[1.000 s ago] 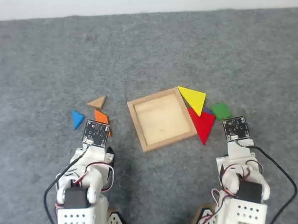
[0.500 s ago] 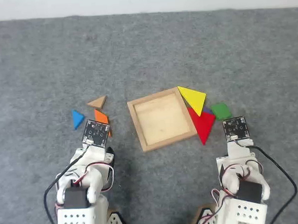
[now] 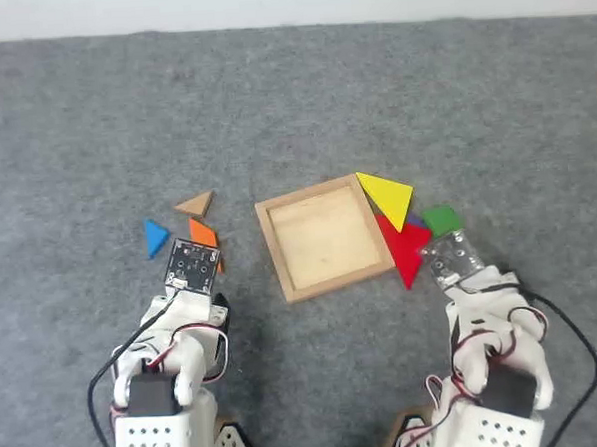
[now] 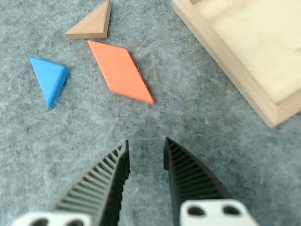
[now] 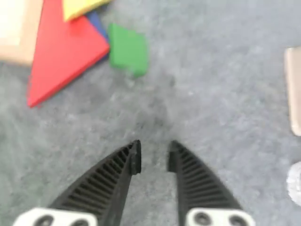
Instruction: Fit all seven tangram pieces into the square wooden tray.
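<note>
Across the whole high view you have a grey felt-covered tabletop [image 3: 292, 104], with a strip of white wall [image 3: 287, 4] along its far edge.

Your left arm [image 3: 179, 330] stands at the near left. Its jaws are parted by a narrow gap, grasp nothing, and hang over bare felt just short of the orange parallelogram [image 4: 120, 71]. Your right arm [image 3: 489, 324] stands at the near right. Its jaws are also released to a slim gap and hold nothing; they sit above bare felt near the green square [image 5: 128, 48] and the tip of the red triangle [image 5: 61, 52].

Between the arms lies the square wooden tray [image 3: 342, 283], turned slightly askew, its pale floor showing. All seven pieces lie outside it:
- The large red triangle rests against the tray's right wall.
- The large yellow triangle [image 3: 389, 197] overlaps the red one, one tip at the tray's far right corner.
- A dark blue piece [image 5: 97, 21] peeks out from under the yellow and red ones; you cannot tell its shape.
- The green square sits just beside that group.
- Left of the tray, the orange parallelogram lies close to a tan wooden triangle [image 4: 92, 24] and a small blue triangle [image 4: 49, 77], none touching.
</note>
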Tool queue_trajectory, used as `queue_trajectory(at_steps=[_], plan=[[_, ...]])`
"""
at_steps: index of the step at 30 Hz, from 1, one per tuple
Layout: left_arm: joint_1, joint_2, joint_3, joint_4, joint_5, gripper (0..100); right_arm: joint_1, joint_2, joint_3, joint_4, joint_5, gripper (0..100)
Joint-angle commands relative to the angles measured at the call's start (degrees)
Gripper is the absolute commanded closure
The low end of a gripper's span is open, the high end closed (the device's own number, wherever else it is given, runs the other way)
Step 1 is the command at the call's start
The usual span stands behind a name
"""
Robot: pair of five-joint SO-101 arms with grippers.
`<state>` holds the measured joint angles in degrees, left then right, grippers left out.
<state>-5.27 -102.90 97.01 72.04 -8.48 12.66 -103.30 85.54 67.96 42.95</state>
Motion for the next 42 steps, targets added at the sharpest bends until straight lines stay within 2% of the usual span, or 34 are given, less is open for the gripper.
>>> queue_trajectory(at_steps=[1,5,10,13,17,20,25,31,42], plan=[[-0.26,-1.05,-0.57,0.26,0.0,88,0.31,3.56,-6.59,1.27,-2.81,77.5],[-0.26,-1.05,-0.57,0.26,0.0,88,0.31,13.05,-12.48,1.19,-3.16,78.8],[-0.26,-1.05,-0.57,0.26,0.0,88,-0.84,30.9,-24.44,1.1,-9.41,80.5],[-0.26,-1.05,-0.57,0.26,0.0,88,-5.76,43.91,-31.82,1.27,-12.75,80.4],[-0.26,-1.05,-0.57,0.26,0.0,88,-15.96,61.67,-41.49,1.1,-17.76,79.4],[-0.26,-1.05,-0.57,0.26,0.0,88,-21.49,74.24,-49.05,0.84,-18.73,77.2],[-0.26,-1.05,-0.57,0.26,0.0,88,-23.34,89.45,-58.64,0.75,-18.81,73.8],[-0.26,-1.05,-0.57,0.26,0.0,88,-24.22,99.47,-61.63,-3.82,-23.47,71.5],[-0.26,-1.05,-0.57,0.26,0.0,88,-29.67,108.26,-61.45,-4.44,-23.47,71.4]])
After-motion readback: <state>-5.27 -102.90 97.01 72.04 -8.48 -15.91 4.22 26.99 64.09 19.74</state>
